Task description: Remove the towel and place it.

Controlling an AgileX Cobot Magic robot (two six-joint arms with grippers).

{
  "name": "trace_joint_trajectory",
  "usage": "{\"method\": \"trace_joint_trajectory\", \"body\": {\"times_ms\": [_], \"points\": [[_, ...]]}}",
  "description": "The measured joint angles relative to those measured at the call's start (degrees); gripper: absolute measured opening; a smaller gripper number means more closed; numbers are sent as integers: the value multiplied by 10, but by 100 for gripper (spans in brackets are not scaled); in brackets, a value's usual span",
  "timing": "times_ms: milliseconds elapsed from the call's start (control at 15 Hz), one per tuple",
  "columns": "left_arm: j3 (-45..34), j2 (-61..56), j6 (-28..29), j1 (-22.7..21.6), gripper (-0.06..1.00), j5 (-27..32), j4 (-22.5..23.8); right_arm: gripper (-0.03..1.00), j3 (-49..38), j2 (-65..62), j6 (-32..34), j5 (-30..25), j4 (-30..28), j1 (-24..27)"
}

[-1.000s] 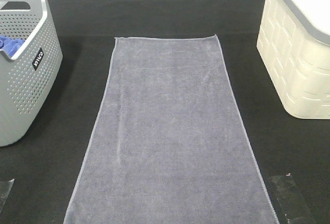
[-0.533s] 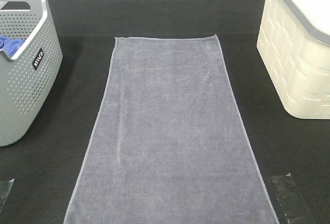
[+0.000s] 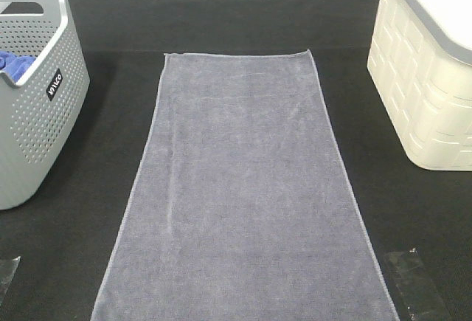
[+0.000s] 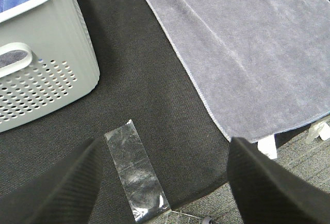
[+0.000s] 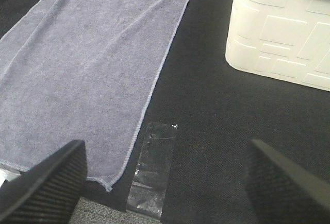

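The grey-lavender towel (image 3: 243, 188) lies flat and spread out on the black table, running from the middle to the front edge. It also shows in the left wrist view (image 4: 247, 49) and the right wrist view (image 5: 87, 64). My left gripper (image 4: 165, 183) is open and empty, hovering above the table's front left, beside the towel's near left corner. My right gripper (image 5: 165, 183) is open and empty above the front right, beside the towel's near right corner. Neither gripper shows in the high view.
A grey perforated basket (image 3: 37, 99) with a blue cloth (image 3: 13, 61) inside stands at the left. A cream basket (image 3: 428, 77) stands at the right. Clear tape strips lie near the front edge at the left (image 4: 134, 167) and right (image 5: 152, 167).
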State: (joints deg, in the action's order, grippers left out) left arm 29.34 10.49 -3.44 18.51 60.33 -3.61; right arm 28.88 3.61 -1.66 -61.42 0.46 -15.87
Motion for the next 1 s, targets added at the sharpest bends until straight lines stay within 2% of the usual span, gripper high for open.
{"method": "trace_joint_trajectory", "body": {"times_ms": [200,333,533,733,1000], "points": [[0,-5,-1,-17,66,0,0,78,0,0,0,0,0,0],[0,-16,-1,-63,66,-1,0,78,0,0,0,0,1,6],[0,-61,-1,-113,66,-2,0,78,0,0,0,0,1,88],[0,-106,-2,-123,66,-2,0,78,0,-9,0,0,1,184],[0,-107,-2,-123,66,-2,0,78,-1,-38,0,0,1,189]]}}
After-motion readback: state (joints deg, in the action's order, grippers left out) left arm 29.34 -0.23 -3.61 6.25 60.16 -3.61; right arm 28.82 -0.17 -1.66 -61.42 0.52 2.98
